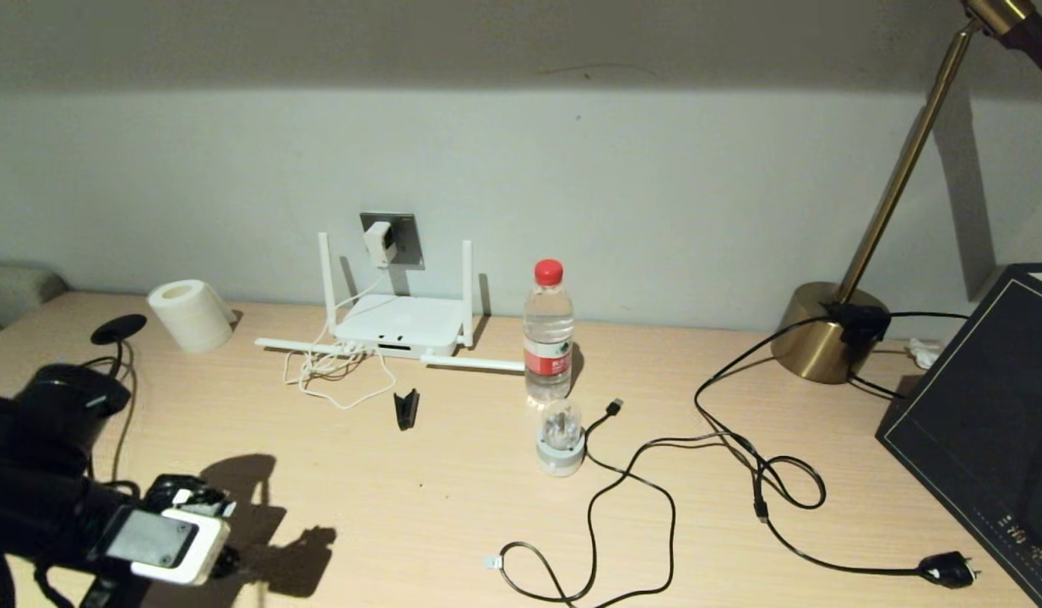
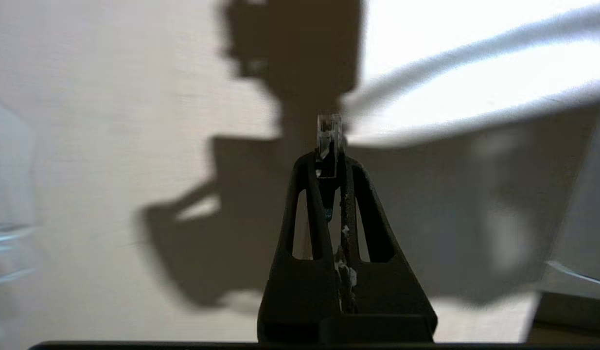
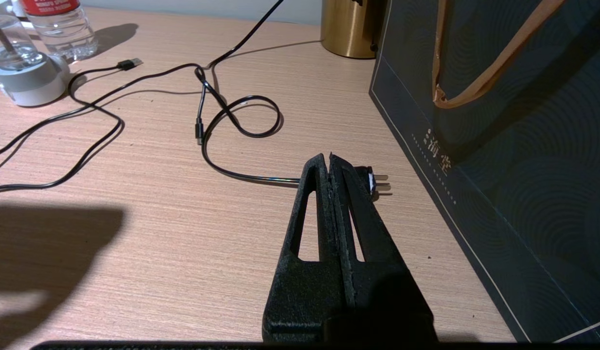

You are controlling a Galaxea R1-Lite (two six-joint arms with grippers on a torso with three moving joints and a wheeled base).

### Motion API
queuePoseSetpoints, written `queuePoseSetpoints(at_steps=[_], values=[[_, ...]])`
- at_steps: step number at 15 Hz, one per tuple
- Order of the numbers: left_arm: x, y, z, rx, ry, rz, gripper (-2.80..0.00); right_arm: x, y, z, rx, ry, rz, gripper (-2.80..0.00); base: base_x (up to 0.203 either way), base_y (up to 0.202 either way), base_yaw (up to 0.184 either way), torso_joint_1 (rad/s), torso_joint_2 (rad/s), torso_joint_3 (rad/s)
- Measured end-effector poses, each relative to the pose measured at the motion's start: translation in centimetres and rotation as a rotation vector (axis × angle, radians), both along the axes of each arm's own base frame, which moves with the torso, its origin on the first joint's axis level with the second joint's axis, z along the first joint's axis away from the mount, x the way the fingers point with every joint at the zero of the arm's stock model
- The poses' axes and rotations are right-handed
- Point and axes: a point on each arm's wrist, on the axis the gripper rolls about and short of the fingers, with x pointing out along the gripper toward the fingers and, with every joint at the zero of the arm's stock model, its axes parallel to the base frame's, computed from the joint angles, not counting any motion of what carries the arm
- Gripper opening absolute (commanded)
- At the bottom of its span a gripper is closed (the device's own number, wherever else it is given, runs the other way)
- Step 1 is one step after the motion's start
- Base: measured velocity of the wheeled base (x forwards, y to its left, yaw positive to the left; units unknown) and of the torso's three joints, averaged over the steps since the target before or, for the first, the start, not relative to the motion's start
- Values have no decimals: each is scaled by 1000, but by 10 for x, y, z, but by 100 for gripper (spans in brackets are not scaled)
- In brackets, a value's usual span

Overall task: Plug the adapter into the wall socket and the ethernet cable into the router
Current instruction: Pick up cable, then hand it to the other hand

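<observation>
The left gripper [image 2: 330, 146] pinched the cable's clear connector [image 2: 328, 131]; it should reach the router [image 1: 398, 328] ahead squarely.

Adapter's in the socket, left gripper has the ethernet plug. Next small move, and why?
Probably lift the left gripper and carry it toward the router. It is shut on the clear tip of the ethernet cable, low over the near left of the desk, far from the router. The adapter already sits in the wall socket.
</observation>
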Motion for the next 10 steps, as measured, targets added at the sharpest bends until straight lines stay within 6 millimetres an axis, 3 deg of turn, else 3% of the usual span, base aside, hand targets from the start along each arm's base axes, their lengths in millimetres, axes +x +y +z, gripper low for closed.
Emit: queuePoseSetpoints(at_steps=[3,6,10], values=[[-6,-35,50,-85,-217,-44,-280,0,0,0,-1,0,0,-280,0,0,0,0,0,0],[-9,-67,87,-201,-377,2,-280,0,0,0,-1,0,0,-280,0,0,0,0,0,0],[-6,-103,110,-248,-441,-38,-280,0,0,0,-18,-4,1,-280,0,0,0,0,0,0]])
